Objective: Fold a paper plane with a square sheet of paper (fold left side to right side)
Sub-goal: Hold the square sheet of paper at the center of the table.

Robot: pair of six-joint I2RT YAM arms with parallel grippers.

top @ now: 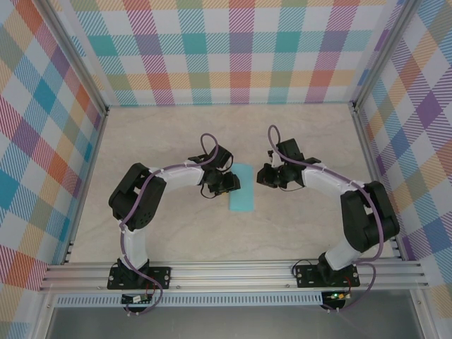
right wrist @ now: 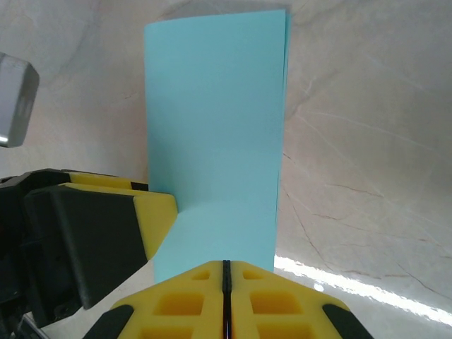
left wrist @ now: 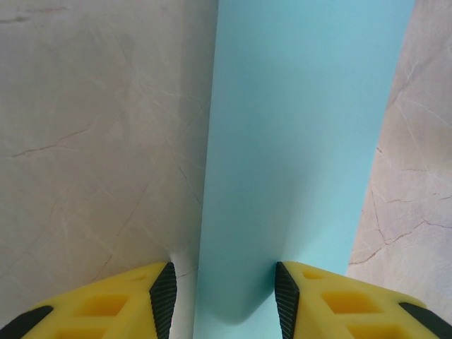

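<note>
**A:** What sits nearest in the left wrist view?

**B:** The left gripper (left wrist: 222, 300), along the bottom edge of the frame. Its yellow jaws stand partly apart, black faces turned inward, and nothing is pinched between them. The jaw at lower left is over bare table. The one at lower right is over the turquoise paper (left wrist: 296, 134). I cannot tell whether either presses down.

**A:** And the paper's edge?

**B:** Its long left edge runs up from the gap between those jaws towards the top of the frame.

**A:** The other wrist?

**B:** The right gripper (right wrist: 226, 300) is at bottom centre, its jaws closed tight to a thin seam. The paper's near end reaches right to them. Whether any of it is caught in that seam I cannot tell. At lower left of that frame a jaw of the left gripper rests at the paper's side.

**A:** Further out?

**B:** The paper stretches away as a narrow upright rectangle. At its upper right corner two layers show, so it is folded in half.

**A:** From above?

**B:** The paper lies mid-frame on the pale marbled table (top: 176, 134), with one gripper on either side of it. Checked walls (top: 240, 49) close the back.
</note>
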